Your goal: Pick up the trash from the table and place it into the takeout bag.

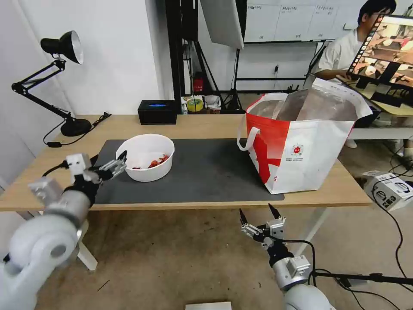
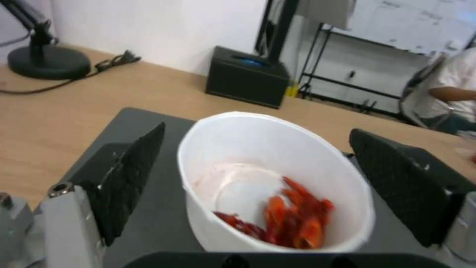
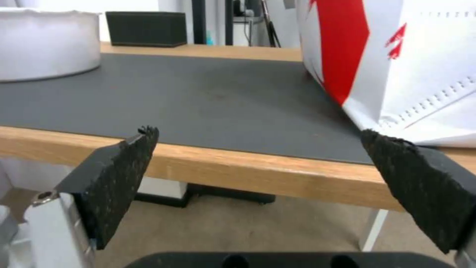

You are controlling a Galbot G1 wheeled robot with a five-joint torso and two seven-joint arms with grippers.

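The white bowl, holding red scraps, sits on the grey mat well to the left of the takeout bag, whose mouth gapes. The left gripper hangs spread just beside the bowl's left rim; pinching squarely on that wall should keep the scraps from spilling. The right gripper waits spread in front of the table edge, near the bag.

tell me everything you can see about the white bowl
The white bowl is round, plastic-looking and lidless, standing upright on the dark grey mat toward its left end. Red food scraps lie in its bottom, with faint reddish smears inside. The open left gripper sits beside its rim, not gripping it.
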